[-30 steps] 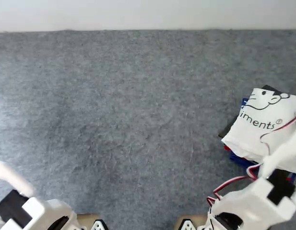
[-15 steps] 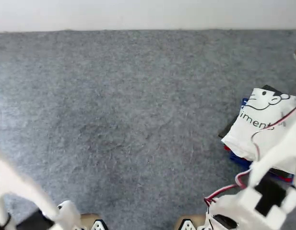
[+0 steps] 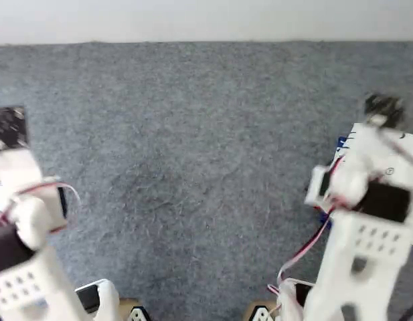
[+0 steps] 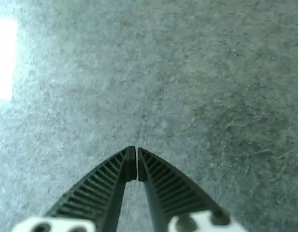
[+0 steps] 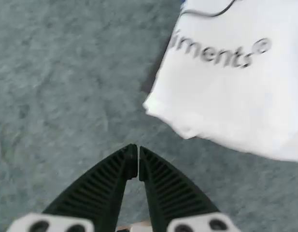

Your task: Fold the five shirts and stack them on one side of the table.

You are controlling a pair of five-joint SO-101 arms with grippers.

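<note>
Left pincer (image 4: 133, 162): both toothed jaws are together at the tips, nothing between them. It hangs over the bare grey table (image 3: 193, 167) and does not touch the felt.

Right pincer (image 5: 134, 162): also shut tip to tip, w/o anything inside. It is over the grey felt, just beside the near corner of the white shirt (image 5: 235, 96), apart from the cloth.

The stack of shirts (image 3: 400, 160) lies at the right side of the table, approx. halfway between the near and far edges. The white shirt is on top, print side up. Under it a blue shirt (image 3: 341, 142) and a dark layer (image 5: 151, 79) stick out at the edge.

In the high view the right arm (image 3: 360, 234) stands over the stack and hides most of it, so the long axis of the stack cannot be told. The left arm (image 3: 22, 227) is at the opposite side, well apart from the shirts.
</note>
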